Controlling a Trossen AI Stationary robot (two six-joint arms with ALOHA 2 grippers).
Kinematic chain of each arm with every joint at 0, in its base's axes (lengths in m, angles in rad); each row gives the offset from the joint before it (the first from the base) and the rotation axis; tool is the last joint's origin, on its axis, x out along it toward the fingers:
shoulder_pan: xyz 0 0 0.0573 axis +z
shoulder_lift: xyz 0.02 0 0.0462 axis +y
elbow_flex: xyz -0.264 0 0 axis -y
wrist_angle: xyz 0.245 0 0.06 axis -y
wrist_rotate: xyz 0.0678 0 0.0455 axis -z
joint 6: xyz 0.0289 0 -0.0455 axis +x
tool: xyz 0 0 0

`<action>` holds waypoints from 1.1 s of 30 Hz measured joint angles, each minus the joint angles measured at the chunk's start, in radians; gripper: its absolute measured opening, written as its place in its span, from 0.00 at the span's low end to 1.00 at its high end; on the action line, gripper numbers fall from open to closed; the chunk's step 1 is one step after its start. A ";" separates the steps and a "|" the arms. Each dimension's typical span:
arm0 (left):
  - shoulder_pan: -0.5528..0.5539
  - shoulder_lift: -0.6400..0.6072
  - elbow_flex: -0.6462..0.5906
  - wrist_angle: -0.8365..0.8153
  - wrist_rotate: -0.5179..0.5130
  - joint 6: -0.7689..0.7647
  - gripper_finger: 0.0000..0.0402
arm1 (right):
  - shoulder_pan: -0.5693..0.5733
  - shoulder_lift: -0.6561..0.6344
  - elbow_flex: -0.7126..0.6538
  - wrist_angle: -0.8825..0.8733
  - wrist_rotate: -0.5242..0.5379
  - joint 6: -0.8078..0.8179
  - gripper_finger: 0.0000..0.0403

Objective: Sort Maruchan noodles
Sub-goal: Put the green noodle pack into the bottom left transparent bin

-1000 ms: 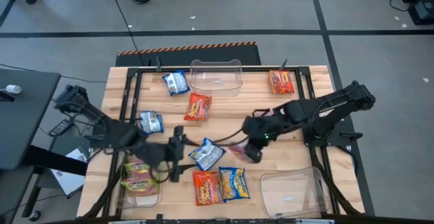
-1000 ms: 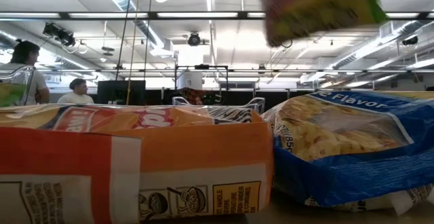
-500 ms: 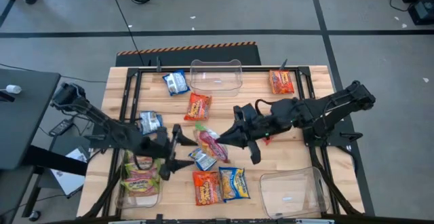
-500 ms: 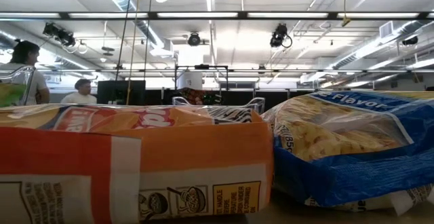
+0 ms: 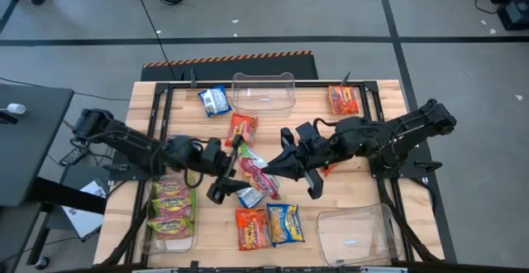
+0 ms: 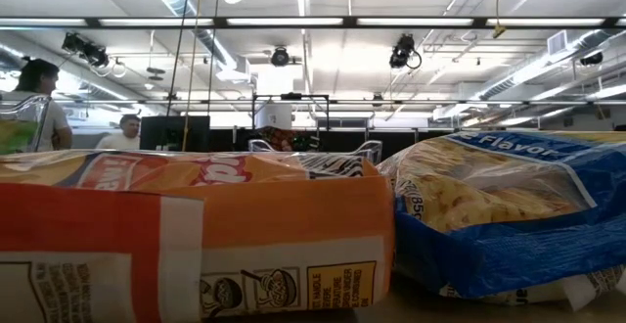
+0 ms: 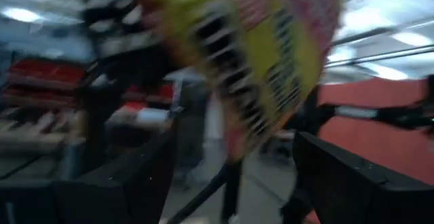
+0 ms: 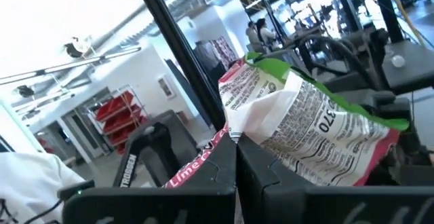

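My right gripper [image 5: 279,166] is over the table's middle, shut on a green-pink-yellow Maruchan noodle packet [image 5: 256,172] held in the air. My left gripper [image 5: 232,172] faces it from the left and is open. In the left wrist view its fingers [image 7: 135,183] stand on either side of the packet's [image 7: 258,61] free end; I cannot tell whether they touch it. Other noodle packets lie flat on the table: red-orange [image 5: 241,129], blue [image 5: 215,99], red-orange [image 5: 343,99], and a near pair [image 5: 250,227], [image 5: 285,223]. My right gripper pinches the packet by its pink edge [image 8: 215,157] between the two fingers. The fingers come about level from the table's right. The packet [image 8: 305,136] sticks out beyond them toward the left arm, lifted clear of the table.
A clear bin [image 5: 169,238] at the near left holds green-pink-yellow packets. An empty-looking clear bin [image 5: 264,91] stands at the far edge, another [image 5: 355,236] at the near right. The low view is filled by a red-orange packet [image 6: 196,235] and a blue one [image 6: 509,215].
My right gripper has risen with the packet and tipped from pointing down to about level, swinging the packet toward the left arm and out of the low view. My left gripper has moved toward the table's middle and tipped up toward the packet, staying open.
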 joint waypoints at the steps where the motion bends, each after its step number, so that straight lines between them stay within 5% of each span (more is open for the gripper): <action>1: 0.009 0.015 0.022 -0.004 0.040 0.000 0.73 | 0.000 0.000 0.000 -0.004 0.000 0.006 0.01; 12: 0.004 0.070 0.183 0.002 0.332 -0.026 0.68 | 0.007 0.000 0.000 -0.002 0.092 0.013 0.01; 24: 0.055 0.016 0.183 -0.141 0.373 -0.148 0.19 | 0.010 -0.014 0.000 -0.011 0.146 -0.076 0.26; 29: 0.082 -0.052 0.186 -0.390 0.387 -0.104 0.10 | 0.011 -0.110 -0.001 -0.060 0.080 -0.200 0.37; 33: 0.096 -0.152 0.265 -0.905 0.372 -0.046 0.13 | 0.011 -0.197 0.001 -0.201 0.141 -0.223 0.39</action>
